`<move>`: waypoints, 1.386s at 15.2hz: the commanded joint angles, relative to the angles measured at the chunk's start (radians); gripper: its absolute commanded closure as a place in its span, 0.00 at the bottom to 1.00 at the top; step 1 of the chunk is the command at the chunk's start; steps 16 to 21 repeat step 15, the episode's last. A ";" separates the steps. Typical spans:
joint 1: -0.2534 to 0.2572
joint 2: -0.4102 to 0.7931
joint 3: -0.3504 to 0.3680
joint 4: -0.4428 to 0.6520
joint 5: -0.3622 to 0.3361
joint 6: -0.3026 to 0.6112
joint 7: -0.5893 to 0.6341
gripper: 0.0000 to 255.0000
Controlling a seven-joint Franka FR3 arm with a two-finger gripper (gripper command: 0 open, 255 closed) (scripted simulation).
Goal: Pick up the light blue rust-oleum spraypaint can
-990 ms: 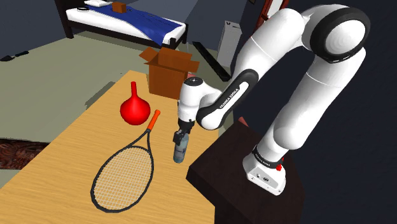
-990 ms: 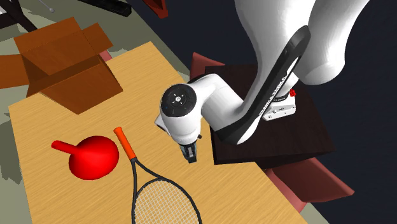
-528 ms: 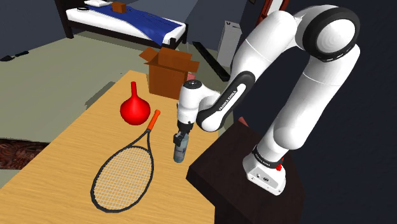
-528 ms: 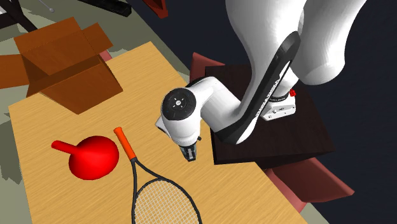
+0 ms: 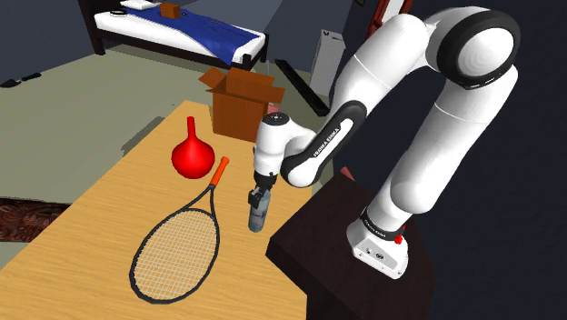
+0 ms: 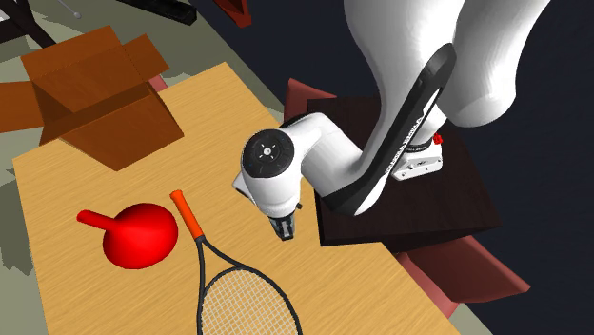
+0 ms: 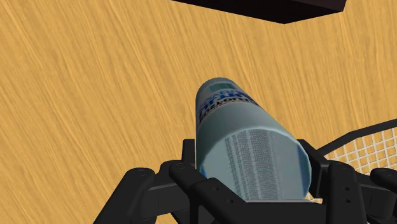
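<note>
Stand [image 5: 320,238]: a dark box at the table [image 5: 107,216] edge, carrying the base of the white arm.

Tennis racket [image 5: 176,251]: lies flat on the wood table. Black frame, orange grip, with the handle directed toward the far end.

Tool [image 5: 261,194]: points down over the table, between the racket's handle and the stand. Its black fingers [image 7: 324,175] are closed on the light blue spray can [image 7: 245,143], one on each side of the body.

Spray can: upright below the tool in the shoulder view, gripped at its upper end, near the racket's throat. Printed label visible in the wrist view. Contact between its lower end and the table cannot be determined.

Red vase [image 5: 192,156]: round body, narrow neck, just left of the racket's grip.

Cardboard box [image 5: 241,105]: brown, flaps open, at the table's far end.

Bed [image 5: 182,32]: blue cover, on the floor beyond the table.
</note>
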 commanded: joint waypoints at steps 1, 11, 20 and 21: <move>-0.002 -0.032 0.011 0.000 0.038 -0.029 -0.027 1.00; 0.018 -0.201 0.015 0.010 0.178 -0.195 -0.130 1.00; 0.023 -0.233 0.010 0.016 0.196 -0.232 -0.143 1.00; 0.023 -0.233 0.010 0.016 0.196 -0.232 -0.143 1.00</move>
